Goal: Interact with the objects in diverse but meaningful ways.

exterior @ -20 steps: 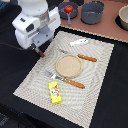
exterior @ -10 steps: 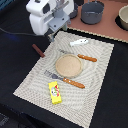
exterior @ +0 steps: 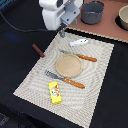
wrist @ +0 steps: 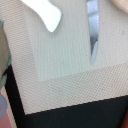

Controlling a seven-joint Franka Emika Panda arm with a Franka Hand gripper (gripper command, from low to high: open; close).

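Observation:
My gripper [exterior: 62, 33] hangs over the far edge of the woven mat [exterior: 95, 95], a little to the exterior view's left of the white oblong piece [exterior: 79, 42]; it is open, and nothing shows in it. The white piece also shows in the wrist view [wrist: 47, 15], lying on the mat. The dark brown stick [exterior: 38, 50] lies at the mat's left edge. The yellow packet with red print [exterior: 55, 92] lies near the mat's front. The red ball is out of view.
A round tan plate [exterior: 68, 65] sits mid-mat between a wooden-handled knife [exterior: 80, 56] and fork [exterior: 65, 79]; the knife blade shows in the wrist view [wrist: 93, 30]. A grey pot [exterior: 92, 12] and another pot [exterior: 122, 17] stand on the far pink surface.
The arm has moved from the mat's left side toward the exterior view's right and farther back, over the mat's far edge near the white piece. The objects have not moved.

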